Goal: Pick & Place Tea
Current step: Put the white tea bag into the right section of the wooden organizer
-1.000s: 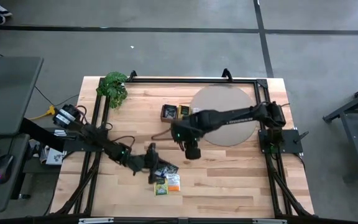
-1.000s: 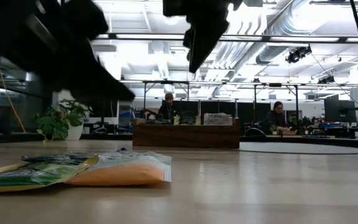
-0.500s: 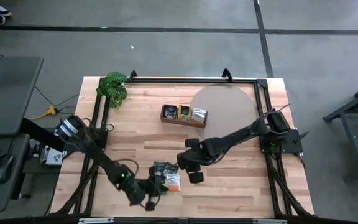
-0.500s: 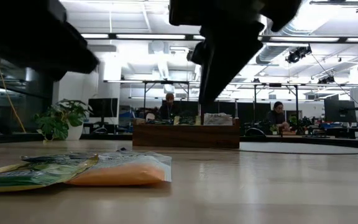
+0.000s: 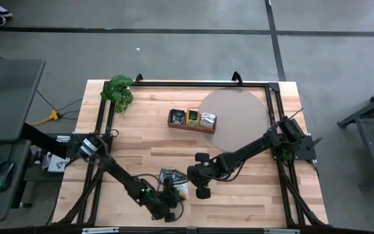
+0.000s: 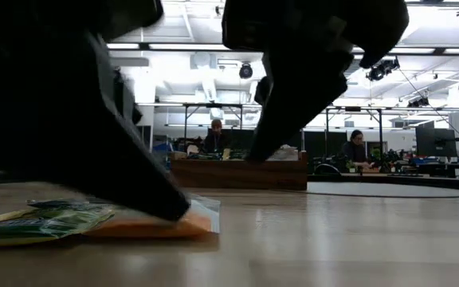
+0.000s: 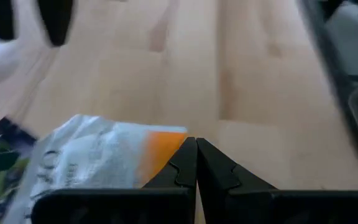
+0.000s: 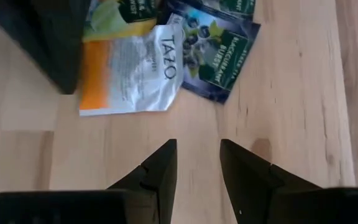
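Several tea sachets [image 5: 174,184] lie flat in a small pile near the table's near edge: an orange-white one [image 8: 129,68], a dark one [image 8: 219,53] and a yellow-green one [image 8: 114,15]. My left gripper [image 5: 176,197] is shut, its tips [image 7: 196,149] at the orange-white sachet's orange end [image 7: 163,143]. My right gripper [image 5: 190,177] is open and empty just right of the pile, above the table [image 8: 194,155]. The brown wooden tray [image 5: 192,119], farther back, holds three sachets. My left gripper's shut fingertips [image 6: 174,209] come slanting down from the near-left onto the orange end [image 6: 154,227] of the orange-white sachet, which lies flat on the table. Whether they press on it or only stand at its edge, I cannot tell.
A leafy green plant [image 5: 119,91] stands at the far left corner. A round grey mat [image 5: 236,120] lies at the far right. A black frame [image 5: 265,84] runs around the table. Bare wood shows right of the pile [image 5: 252,188]. People sit far behind the table [image 6: 213,135].
My left gripper has gone toward the table's near edge, then right and down to the orange-white sachet. My right gripper has gone from beside the tray toward the near edge and down to just right of the pile. The sachets have stayed flat on the table.
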